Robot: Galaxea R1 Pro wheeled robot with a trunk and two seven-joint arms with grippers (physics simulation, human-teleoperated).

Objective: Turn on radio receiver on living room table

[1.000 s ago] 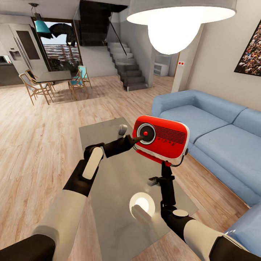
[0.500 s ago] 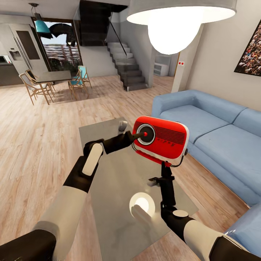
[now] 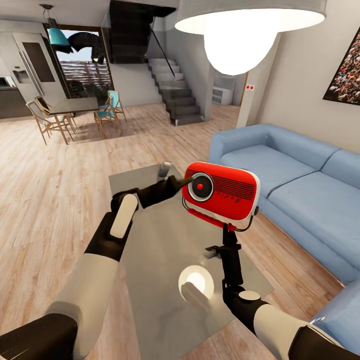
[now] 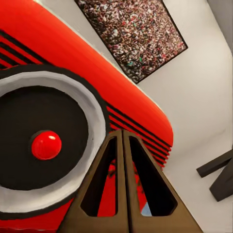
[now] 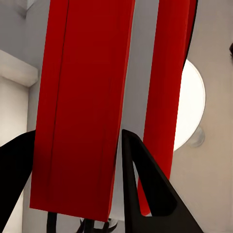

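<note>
Right end effector (image 3: 229,231) upright gripping radio receiver (image 3: 222,191), left end effector (image 3: 186,181) near dial (image 3: 200,186)

Bright, even indoor render, large glowing white pendant lamp (image 3: 245,30) overexposed at top, its round glare mirrored on the glossy grey-beige coffee table top (image 3: 196,280), daylight through the far window (image 3: 82,70), soft faint shadows, wide-angle stretch at edges, wrist views sharp.
</note>
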